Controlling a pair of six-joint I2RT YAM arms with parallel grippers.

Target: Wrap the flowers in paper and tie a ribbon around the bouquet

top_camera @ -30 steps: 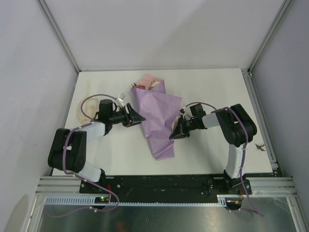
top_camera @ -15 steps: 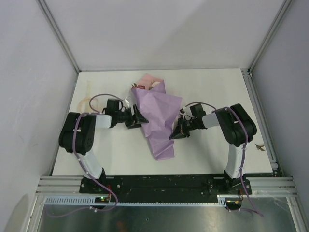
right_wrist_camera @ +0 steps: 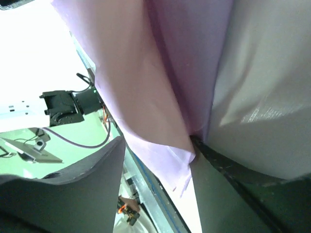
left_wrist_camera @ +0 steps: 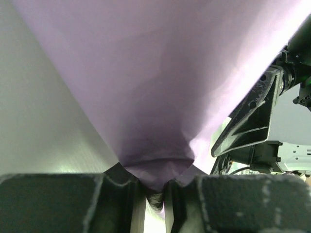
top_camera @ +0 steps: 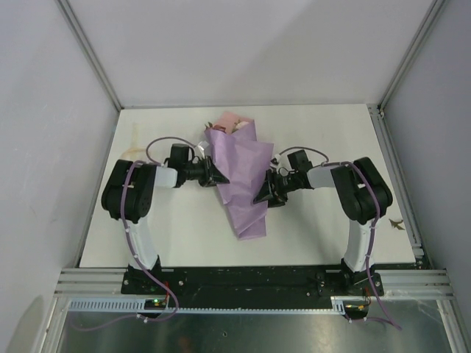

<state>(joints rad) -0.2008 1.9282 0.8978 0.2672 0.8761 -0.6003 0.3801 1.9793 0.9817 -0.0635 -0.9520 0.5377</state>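
Note:
The bouquet (top_camera: 239, 173) lies in the middle of the table, wrapped in lilac paper (left_wrist_camera: 146, 73), with the flowers (top_camera: 234, 125) poking out at its far end. My left gripper (top_camera: 219, 179) is at the wrap's left edge and is shut on a pinched fold of the paper (left_wrist_camera: 155, 182). At the right edge my right gripper (top_camera: 262, 197) stands open, and the paper's layered edge (right_wrist_camera: 165, 145) hangs between its spread fingers, against the right one. The cream ribbon (top_camera: 134, 141) lies at the far left of the table, partly hidden by the left arm.
A small brown scrap (top_camera: 397, 223) lies near the table's right edge. Metal frame rails (top_camera: 250, 283) run along the near edge, and grey walls close in the other sides. The right gripper also shows in the left wrist view (left_wrist_camera: 252, 116), just beyond the paper.
The left arm swung right to the paper and its jaws closed on the left edge. The right gripper opened. The wrap is pushed narrower.

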